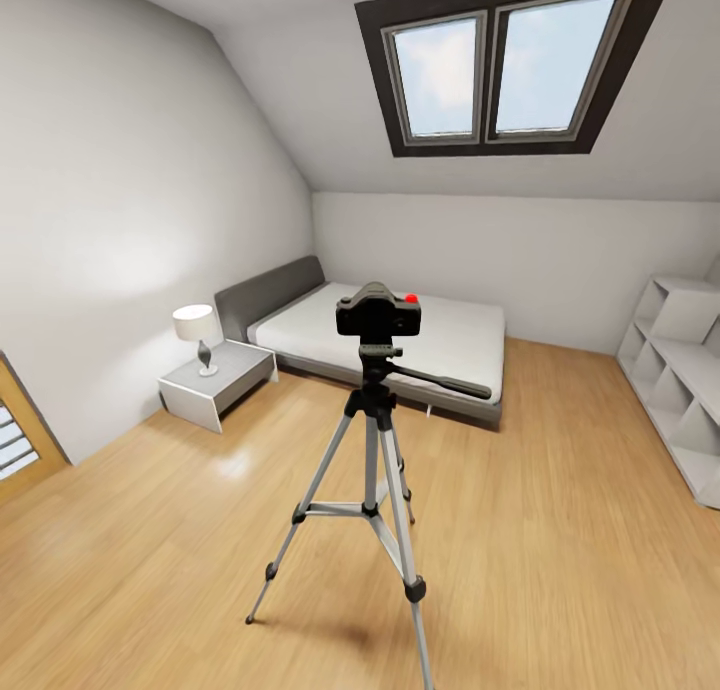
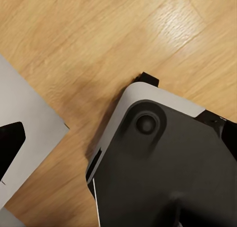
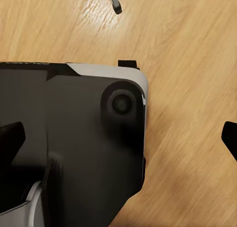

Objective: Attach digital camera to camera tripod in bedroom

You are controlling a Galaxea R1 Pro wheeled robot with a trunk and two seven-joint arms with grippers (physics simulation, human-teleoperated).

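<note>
nightstand w/ lamp (image 1: pixel 196 332) sitting left by bed (image 1: pixel 420 342) | digital camera (image 1: pixel 378 314) sitting atop camera tripod (image 1: pixel 372 470) mid-floor in bedroom — looking attached, task appearing done, nothing obvious remaining | shelf (image 1: pixel 680 380) standing right | hands — can't tell if spread or pinching

This is a home bedroom under the roof: a white sloped ceiling (image 1: pixel 290 60) carries a dark-framed double skylight (image 1: pixel 505 62). A low grey bed (image 1: pixel 400 335) stands against the far wall, with a lamp (image 1: pixel 197 335) on a white nightstand (image 1: pixel 218 382), white shelving (image 1: pixel 675 380) and a light wood floor (image 1: pixel 560 530).
</note>
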